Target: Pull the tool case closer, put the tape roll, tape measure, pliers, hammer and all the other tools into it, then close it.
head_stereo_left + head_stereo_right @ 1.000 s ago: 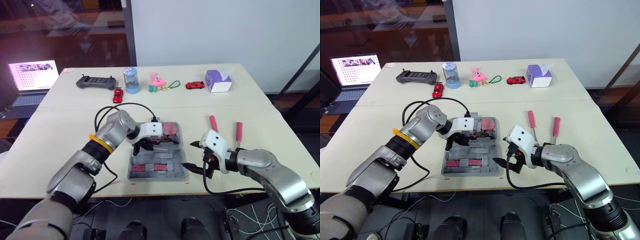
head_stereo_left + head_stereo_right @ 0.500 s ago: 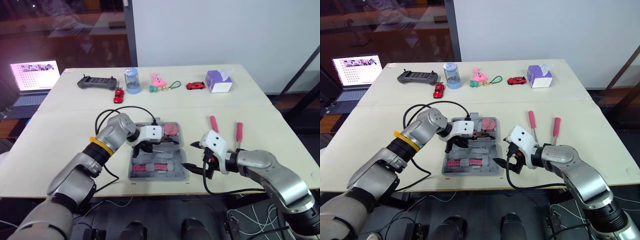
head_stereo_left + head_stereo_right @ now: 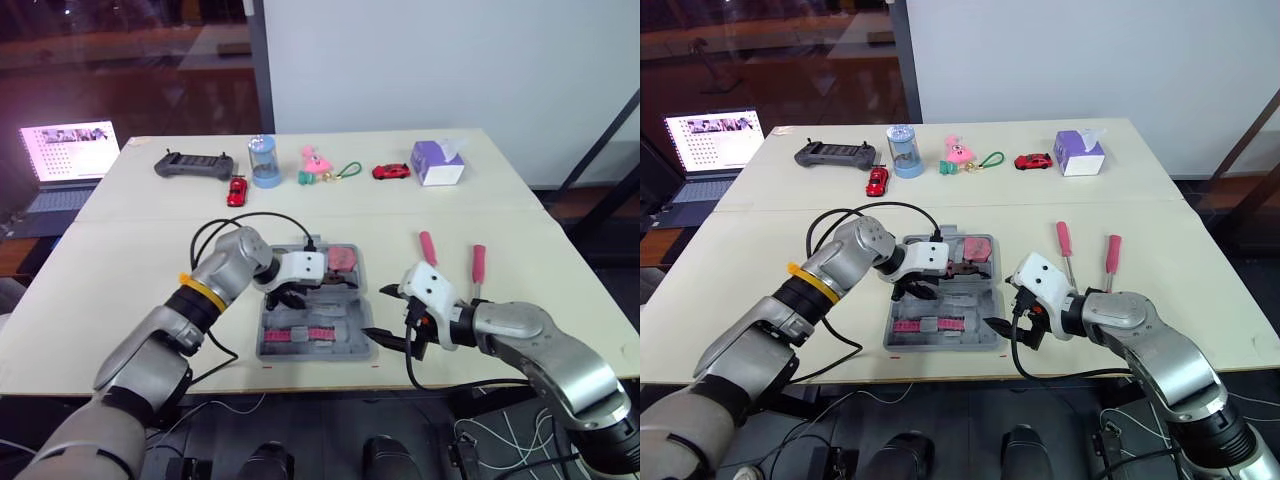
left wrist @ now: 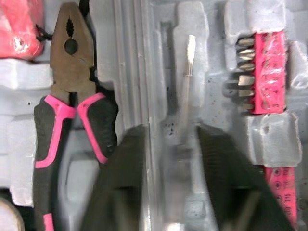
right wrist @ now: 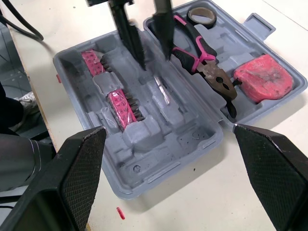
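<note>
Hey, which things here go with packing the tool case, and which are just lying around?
For the job: tool case, pliers, tape roll, tape measure, bit holder, two pink-handled tools beside the case.

Lying about: controller, blue canister, two red toy cars, pink toy, green loop, tissue box, laptop.

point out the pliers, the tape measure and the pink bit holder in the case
pliers (image 4: 70, 72), left wrist view, metal head below the pivot
tape measure (image 5: 262, 77), right wrist view, middle of its red body
bit holder (image 5: 123, 105), right wrist view, middle of the pink strip

Pliers (image 5: 211, 74) and, seemingly, tape measure (image 5: 263, 77) lie in the tool case (image 5: 192, 137).
</note>
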`<action>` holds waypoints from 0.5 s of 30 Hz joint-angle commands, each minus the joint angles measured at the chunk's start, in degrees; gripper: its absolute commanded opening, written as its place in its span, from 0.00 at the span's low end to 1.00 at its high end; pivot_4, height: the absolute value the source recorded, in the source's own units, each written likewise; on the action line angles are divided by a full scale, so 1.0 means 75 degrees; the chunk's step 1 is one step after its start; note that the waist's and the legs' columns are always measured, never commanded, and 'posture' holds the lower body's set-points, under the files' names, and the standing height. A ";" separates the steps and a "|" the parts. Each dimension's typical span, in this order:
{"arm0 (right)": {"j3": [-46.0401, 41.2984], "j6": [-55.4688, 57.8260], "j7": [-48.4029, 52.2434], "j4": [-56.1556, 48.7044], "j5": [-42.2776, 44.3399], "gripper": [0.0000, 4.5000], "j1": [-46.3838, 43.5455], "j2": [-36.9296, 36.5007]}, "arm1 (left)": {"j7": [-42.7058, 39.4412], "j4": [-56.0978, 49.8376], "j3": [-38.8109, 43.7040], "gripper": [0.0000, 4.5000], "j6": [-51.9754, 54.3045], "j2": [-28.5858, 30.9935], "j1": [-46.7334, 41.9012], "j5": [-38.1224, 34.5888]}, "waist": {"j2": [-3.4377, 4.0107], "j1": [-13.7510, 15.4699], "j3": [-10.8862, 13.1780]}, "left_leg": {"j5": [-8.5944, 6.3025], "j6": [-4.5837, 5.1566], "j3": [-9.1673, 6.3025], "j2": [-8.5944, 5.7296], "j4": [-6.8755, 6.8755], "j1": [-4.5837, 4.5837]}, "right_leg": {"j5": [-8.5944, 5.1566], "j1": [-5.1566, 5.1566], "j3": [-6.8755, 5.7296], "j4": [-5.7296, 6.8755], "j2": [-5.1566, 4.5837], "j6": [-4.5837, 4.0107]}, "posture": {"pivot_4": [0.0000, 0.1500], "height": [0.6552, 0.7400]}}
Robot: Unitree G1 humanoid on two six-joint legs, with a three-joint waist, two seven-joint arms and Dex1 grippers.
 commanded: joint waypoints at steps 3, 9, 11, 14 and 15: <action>-0.0129 -0.0074 0.0009 -0.0245 0.0096 1.00 0.0008 0.0069 | -0.0135 -0.0654 0.0305 0.61 0.0285 0.0210 -0.0088 -0.0099 | 0.0000 -0.0002 0.0000 | 0.0000 0.0000 0.0000 0.0000 0.0000 -0.0001 | 0.0000 -0.0001 0.0000 -0.0001 -0.0001 0.0000 | 1.00 1.00; -0.0137 -0.0126 0.0007 -0.0228 0.0106 1.00 0.0024 0.0094 | -0.0141 -0.0969 0.0487 0.61 0.0476 0.0465 -0.0087 -0.0165 | 0.0000 -0.0004 0.0000 | 0.0000 0.0000 0.0000 0.0000 0.0000 -0.0001 | 0.0000 -0.0001 0.0000 -0.0001 0.0000 0.0000 | 1.00 1.00; -0.0116 -0.0138 0.0001 -0.0211 0.0103 1.00 -0.0001 0.0105 | -0.0181 -0.1042 0.0507 0.61 0.0545 0.0511 -0.0032 -0.0182 | 0.0000 -0.0006 0.0000 | 0.0000 0.0000 0.0000 0.0000 0.0000 -0.0001 | 0.0000 -0.0001 0.0000 -0.0001 -0.0001 0.0000 | 1.00 1.00; -0.0108 -0.0132 -0.0011 -0.0209 0.0117 1.00 -0.0026 0.0124 | -0.0311 -0.1182 0.0593 0.61 0.0591 0.0673 0.0074 -0.0286 | 0.0000 -0.0003 0.0000 | 0.0000 0.0000 0.0000 0.0000 0.0000 -0.0001 | 0.0000 -0.0001 0.0000 -0.0001 0.0000 0.0000 | 1.00 1.00; -0.0113 -0.0135 -0.0008 -0.0208 0.0115 1.00 -0.0021 0.0127 | -0.0394 -0.1208 0.0629 0.61 0.0558 0.0739 0.0098 -0.0357 | 0.0000 -0.0005 0.0000 | 0.0000 0.0000 0.0000 0.0000 0.0000 -0.0001 | 0.0000 -0.0001 0.0000 -0.0001 0.0000 0.0000 | 1.00 1.00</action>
